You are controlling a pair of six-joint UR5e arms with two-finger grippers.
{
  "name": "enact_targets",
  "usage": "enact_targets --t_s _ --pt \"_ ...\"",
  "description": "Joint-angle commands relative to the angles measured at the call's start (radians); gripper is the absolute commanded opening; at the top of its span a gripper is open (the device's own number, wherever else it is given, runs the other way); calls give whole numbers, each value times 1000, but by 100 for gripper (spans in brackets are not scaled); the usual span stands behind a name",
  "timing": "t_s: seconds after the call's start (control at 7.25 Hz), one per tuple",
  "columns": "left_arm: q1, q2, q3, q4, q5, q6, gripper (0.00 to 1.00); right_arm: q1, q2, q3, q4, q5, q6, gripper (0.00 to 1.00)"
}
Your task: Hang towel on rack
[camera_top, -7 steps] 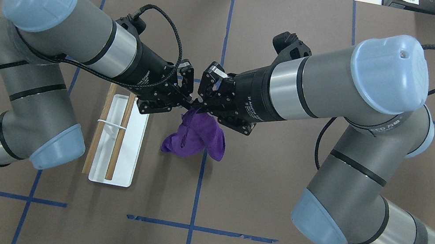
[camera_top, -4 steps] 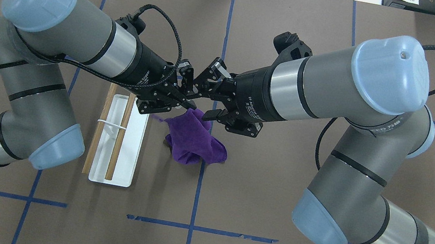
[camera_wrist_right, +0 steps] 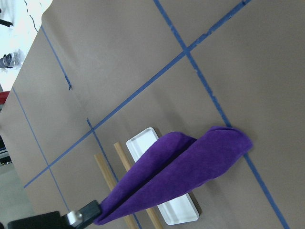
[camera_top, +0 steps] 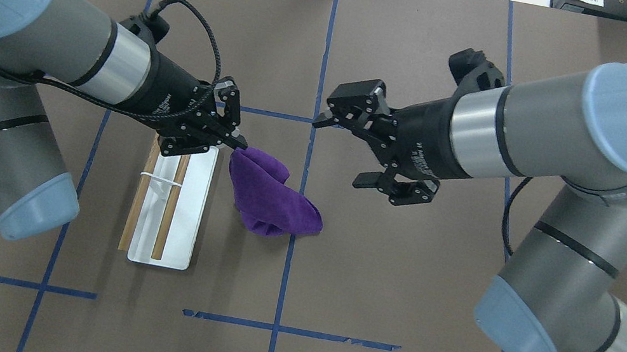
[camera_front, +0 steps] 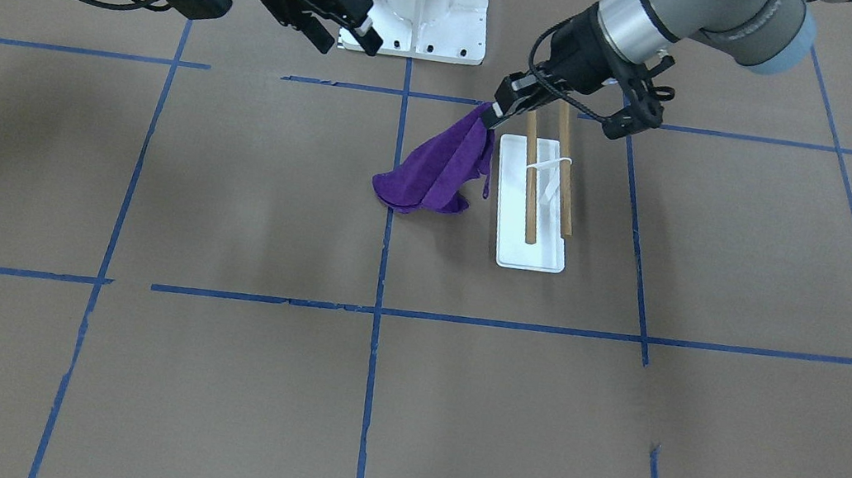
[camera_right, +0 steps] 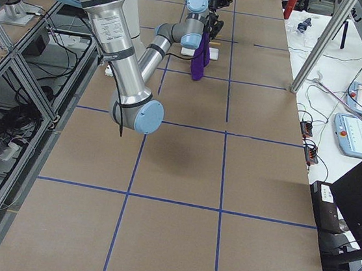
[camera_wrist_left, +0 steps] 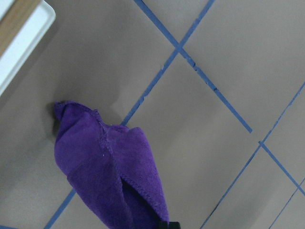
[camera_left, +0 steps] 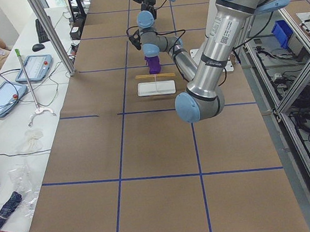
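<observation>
The purple towel (camera_top: 274, 198) hangs from one corner, and its lower end rests on the brown table. My left gripper (camera_top: 238, 148) is shut on that corner, just right of the rack's far end. The rack (camera_top: 178, 242) has a white base and two wooden dowels (camera_top: 172, 203), and it stands left of the towel. My right gripper (camera_top: 338, 151) is open and empty, apart from the towel on its left. In the front view the left gripper (camera_front: 498, 112) holds the towel (camera_front: 436, 169) beside the rack (camera_front: 528, 255). The right gripper (camera_front: 348, 36) is open. The towel also shows in the left wrist view (camera_wrist_left: 109, 176) and the right wrist view (camera_wrist_right: 181, 176).
The white bolted robot pedestal (camera_front: 419, 5) stands at the robot's edge of the table behind the towel. Blue tape lines (camera_top: 285, 274) cross the brown table cover. Tablets and cables lie on the side bench (camera_left: 1, 94), off the work area.
My right gripper has opened, let go of the towel and drawn back to the right. My left gripper has carried the towel's corner left, toward the rack.
</observation>
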Motion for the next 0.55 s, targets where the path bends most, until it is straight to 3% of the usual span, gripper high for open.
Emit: enact_targets --t_s 0.0,0.14,0.28,0.41 --pt "-83 195 -107 -2 -9 225 0 28 -48 7 -1 17 -2 100" --pt "-140 316 -168 -4 -85 380 0 27 -62 1 -1 13 -3 100" --pt "-230 378 -169 -5 -153 514 0 27 -62 -11 2 10 -5 100" --pt "-249 424 -161 -13 -157 576 0 27 -62 -15 2 9 -5 100"
